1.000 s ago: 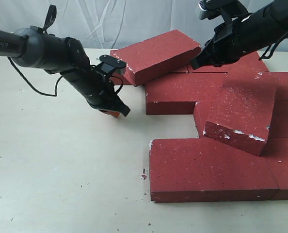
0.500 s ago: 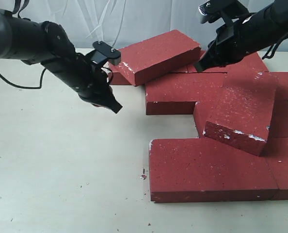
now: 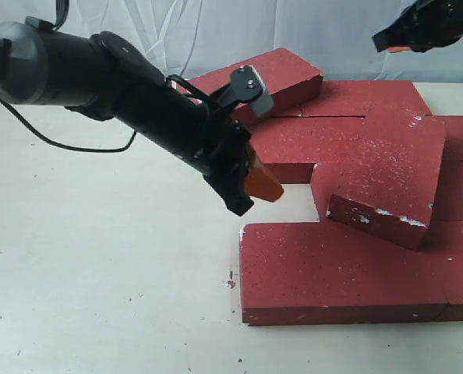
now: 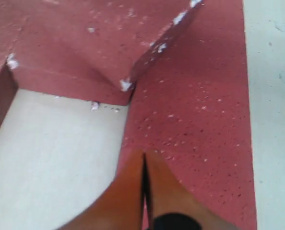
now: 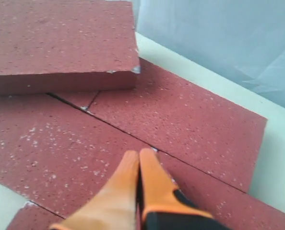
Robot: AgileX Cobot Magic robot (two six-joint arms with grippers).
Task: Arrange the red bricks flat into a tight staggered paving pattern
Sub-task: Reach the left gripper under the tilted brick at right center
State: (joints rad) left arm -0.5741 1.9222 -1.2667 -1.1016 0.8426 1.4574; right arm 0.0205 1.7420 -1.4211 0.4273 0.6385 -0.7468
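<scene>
a pale counter [image 3: 99, 296] is stretching toward eight o'clock, carrying tiny reddish crumbs [image 3: 230, 282] near six o'clock. a wrinkled white sheet [image 3: 216, 27] is hanging behind it at twelve o'clock.

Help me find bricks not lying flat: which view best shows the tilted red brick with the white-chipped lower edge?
Exterior view: the tilted dark-red rectangular paving brick shows whole, propped on its neighbours. Left wrist view catches only its chipped corner. I cannot pick it out in the right wrist view.

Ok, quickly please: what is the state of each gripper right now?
Left gripper: closed, holding nothing.
Right gripper: closed, holding nothing.
</scene>
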